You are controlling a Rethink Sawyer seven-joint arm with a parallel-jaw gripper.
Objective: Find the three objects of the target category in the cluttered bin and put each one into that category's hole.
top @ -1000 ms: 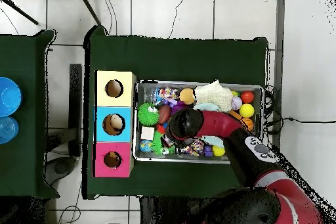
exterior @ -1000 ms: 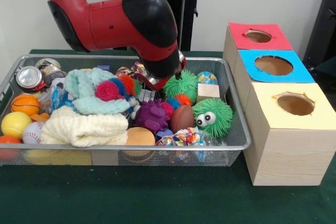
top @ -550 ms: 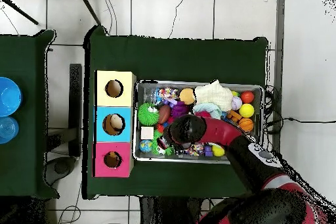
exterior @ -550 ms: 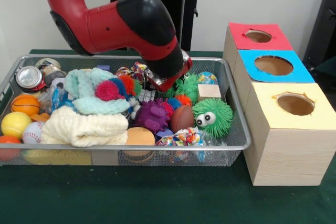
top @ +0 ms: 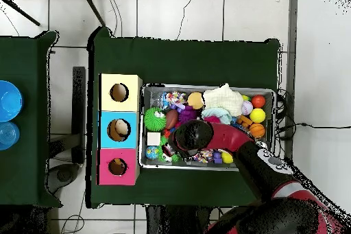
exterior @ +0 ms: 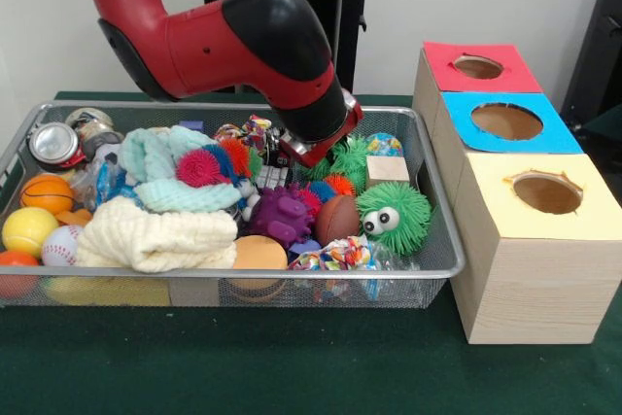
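Three boxes (exterior: 525, 191) with holes stand just beside the wire bin (exterior: 442, 259) on the desk (exterior: 292, 366). Compared with one second ago, the arm's wrist has moved and tilted toward the boxes; the end effector (exterior: 309, 151) hangs over the spiky green ball (exterior: 347, 157) at the bin's far side. I cannot tell if it is spread or holding something. Target objects probably still lie in the clutter.

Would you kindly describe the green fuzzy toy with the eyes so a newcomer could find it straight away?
Start at the wire mesh bin and go to its end nearest the yellow-topped box. There sits the green fuzzy ball, beside a brown football. Unlike the other green spiky ball behind it, it has two bulging white eyes.
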